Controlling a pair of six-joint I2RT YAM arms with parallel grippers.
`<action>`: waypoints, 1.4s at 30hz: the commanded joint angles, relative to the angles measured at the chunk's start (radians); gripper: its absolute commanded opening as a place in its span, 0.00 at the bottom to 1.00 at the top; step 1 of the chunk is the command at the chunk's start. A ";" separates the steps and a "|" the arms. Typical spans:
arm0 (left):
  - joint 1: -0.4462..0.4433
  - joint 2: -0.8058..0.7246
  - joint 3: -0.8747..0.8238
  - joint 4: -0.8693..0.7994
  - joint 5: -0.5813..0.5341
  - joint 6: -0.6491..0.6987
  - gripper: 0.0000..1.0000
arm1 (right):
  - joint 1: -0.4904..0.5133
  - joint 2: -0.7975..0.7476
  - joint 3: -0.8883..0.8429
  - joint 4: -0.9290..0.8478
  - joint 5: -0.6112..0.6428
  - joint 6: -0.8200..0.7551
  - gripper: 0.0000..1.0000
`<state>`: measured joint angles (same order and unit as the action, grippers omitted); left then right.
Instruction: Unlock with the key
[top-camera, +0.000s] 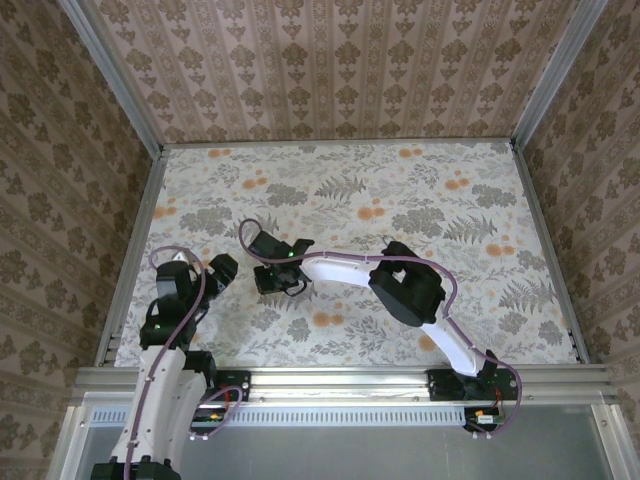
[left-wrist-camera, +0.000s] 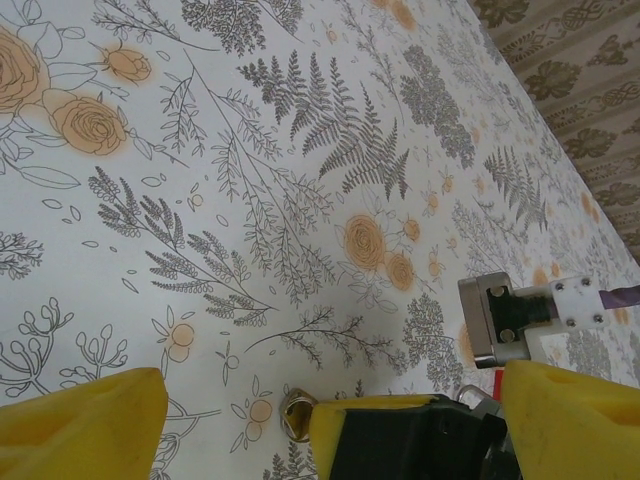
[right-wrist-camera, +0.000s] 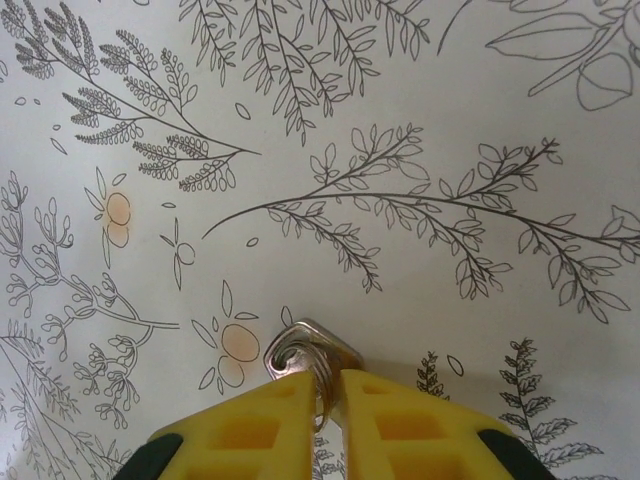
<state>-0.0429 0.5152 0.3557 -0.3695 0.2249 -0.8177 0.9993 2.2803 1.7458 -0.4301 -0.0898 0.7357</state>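
A small silver key (right-wrist-camera: 310, 350) with a wire ring through its head lies on the floral table cloth. My right gripper (right-wrist-camera: 330, 400) is down at the table with its yellow fingers shut on the key, and only the head sticks out in front. In the left wrist view the key head (left-wrist-camera: 297, 412) peeks out beside the right gripper's yellow finger (left-wrist-camera: 365, 425). My left gripper (left-wrist-camera: 325, 435) is open, its pads spread wide on either side of the right gripper. A bit of red with a thin metal loop (left-wrist-camera: 478, 388) shows behind the right gripper; I cannot tell what it is.
From above, the right gripper (top-camera: 272, 278) and left gripper (top-camera: 222, 268) sit close together at the table's left middle. Patterned walls (top-camera: 60, 180) and metal rails (top-camera: 135, 250) enclose the table. The right arm's elbow (top-camera: 405, 282) hangs to the right of the centre.
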 joint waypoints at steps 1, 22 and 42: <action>0.013 -0.013 -0.015 -0.014 0.010 0.011 0.87 | 0.002 0.016 0.028 -0.045 0.012 -0.009 0.11; 0.022 0.005 -0.022 0.066 0.073 -0.008 0.85 | 0.002 -0.210 -0.126 0.031 0.079 -0.036 0.02; -0.229 0.122 -0.083 0.539 0.250 0.089 0.78 | -0.052 -0.583 -0.306 -0.102 0.224 -0.120 0.01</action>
<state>-0.2306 0.6579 0.3092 -0.0025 0.4461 -0.7700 0.9615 1.7721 1.4635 -0.4690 0.0631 0.6521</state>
